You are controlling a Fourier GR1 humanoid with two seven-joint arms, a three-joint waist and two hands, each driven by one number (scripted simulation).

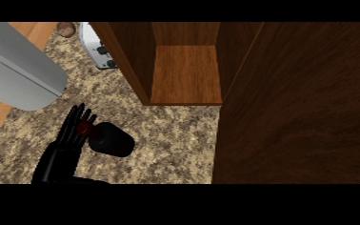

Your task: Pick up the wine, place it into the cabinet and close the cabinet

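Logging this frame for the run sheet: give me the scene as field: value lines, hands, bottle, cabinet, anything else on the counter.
left hand: black hand at lower left, fingers straight, against the bottle's neck side
right hand: not in view
wine: dark glass wine bottle with red neck, on the speckled stone counter, beside the hand
cabinet: brown wooden cabinet, interior shelf bare
cabinet door: wide wooden door, swung open at right
other: white toaster left of cabinet; grey curved object at far left, identity unclear

Beside the brown wooden cabinet [186, 71], the counter [169, 138] is showing speckled beige; the bottle [109, 138] is showing black, red-capped.
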